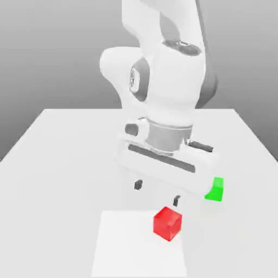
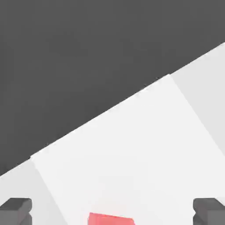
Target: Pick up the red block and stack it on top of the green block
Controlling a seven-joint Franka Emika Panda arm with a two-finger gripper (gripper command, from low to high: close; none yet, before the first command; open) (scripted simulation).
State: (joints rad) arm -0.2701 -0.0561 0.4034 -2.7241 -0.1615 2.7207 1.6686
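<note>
The red block [image 1: 167,222] rests on a lighter white patch [image 1: 125,244] of the table near its front edge. The green block [image 1: 216,189] sits behind it toward the exterior view's right, partly covered by the hand. My gripper [image 1: 157,193] hovers open above the table just behind the red block, its two dark fingertips [image 1: 138,184] wide apart with nothing between them. In the hand view the gripper [image 2: 112,212] shows both fingertips [image 2: 16,210] at the frame's corners, and the red block [image 2: 110,219] peeks in between them.
The white table [image 1: 54,163] ends in a front edge close to the red block; in the hand view that table edge [image 2: 132,99] gives way to dark floor. The white arm [image 1: 163,81] towers over the middle of the table.
</note>
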